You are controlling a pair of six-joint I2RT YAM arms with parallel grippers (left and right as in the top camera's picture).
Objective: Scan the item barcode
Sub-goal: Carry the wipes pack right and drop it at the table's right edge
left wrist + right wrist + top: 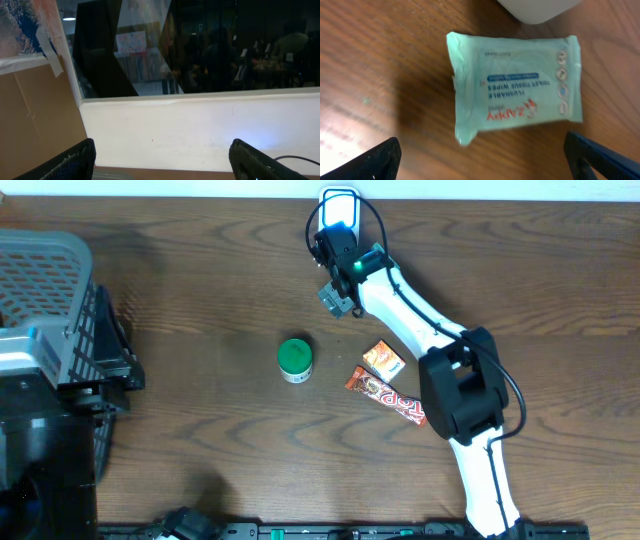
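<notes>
Two hands are in view, and neither holds anything. We record the right hand with its fingers spread wide at the lower corners of the wrist view, nothing but bare tabletop between them. The wipes pack lies flat in the centre of that view, ahead of the fingertips and within the line of their gap, touching neither. Its far edge sits just beside the white unit at the top of the frame, which we judge to be the scanner; this placement suggests the pack was put there for reading. No barcode shows on the upper face, only printed text, so we judge the code to be on a hidden side or out of sight. In the overhead view the right arm reaches to the top centre, beside that same unit. The green tin, orange packet and red-wrapped bar lie mid-frame, well apart from the unit, and a basket stands at the left edge. The left hand is also spread and empty, facing a window, clear of the work.
</notes>
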